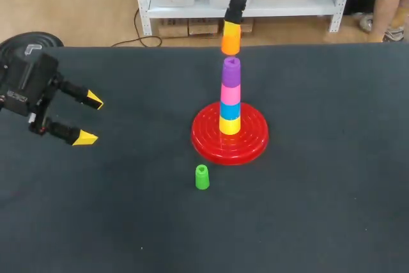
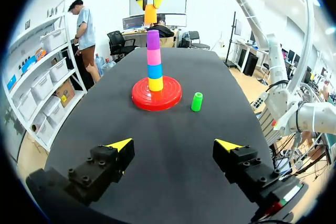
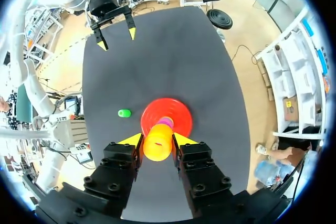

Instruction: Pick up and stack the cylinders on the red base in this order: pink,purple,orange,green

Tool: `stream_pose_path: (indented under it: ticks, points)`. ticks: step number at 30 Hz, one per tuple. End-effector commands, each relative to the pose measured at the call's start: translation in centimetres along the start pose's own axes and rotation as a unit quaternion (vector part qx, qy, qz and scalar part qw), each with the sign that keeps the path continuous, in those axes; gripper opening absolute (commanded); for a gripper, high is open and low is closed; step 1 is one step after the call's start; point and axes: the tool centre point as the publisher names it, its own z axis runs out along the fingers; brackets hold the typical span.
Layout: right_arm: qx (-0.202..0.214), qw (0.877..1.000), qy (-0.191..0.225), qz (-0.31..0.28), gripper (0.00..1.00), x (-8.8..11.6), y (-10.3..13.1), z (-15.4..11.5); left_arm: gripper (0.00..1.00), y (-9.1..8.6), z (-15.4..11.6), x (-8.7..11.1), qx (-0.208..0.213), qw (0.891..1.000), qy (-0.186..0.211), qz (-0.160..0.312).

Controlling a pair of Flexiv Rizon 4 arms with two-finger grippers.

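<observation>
On the red base (image 1: pixel 250 145) stands a stack of yellow, blue, pink (image 1: pixel 231 93) and purple (image 1: pixel 231 71) cylinders. Just above the stack hangs the orange cylinder (image 1: pixel 231 38), with my right gripper (image 3: pixel 157 141) shut on it; in the right wrist view the orange cylinder (image 3: pixel 158 143) sits between the yellow tips, over the base (image 3: pixel 178 111). The green cylinder (image 1: pixel 202 177) stands on the table in front of the base. My left gripper (image 1: pixel 89 118) is open at the table's left, far from the stack (image 2: pixel 154 61).
The dark table top (image 1: pixel 319 209) stretches wide around the base. The green cylinder (image 2: pixel 197 101) is the only loose item on it.
</observation>
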Motion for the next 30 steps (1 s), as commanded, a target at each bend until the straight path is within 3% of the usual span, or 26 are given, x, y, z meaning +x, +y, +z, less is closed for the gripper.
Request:
stream_pose_path:
  ticks: [1,30]
  points:
    - [-0.012,1.000,-0.021,-0.001,0.00,0.6,-0.5,0.4,1.00,0.0,0.0,0.1,0.000,1.000,-0.001,0.001]
    - [-0.056,0.998,0.022,-0.019,0.00,0.1,0.4,1.9,1.00,0.0,0.0,0.1,0.000,1.000,-0.001,0.001]
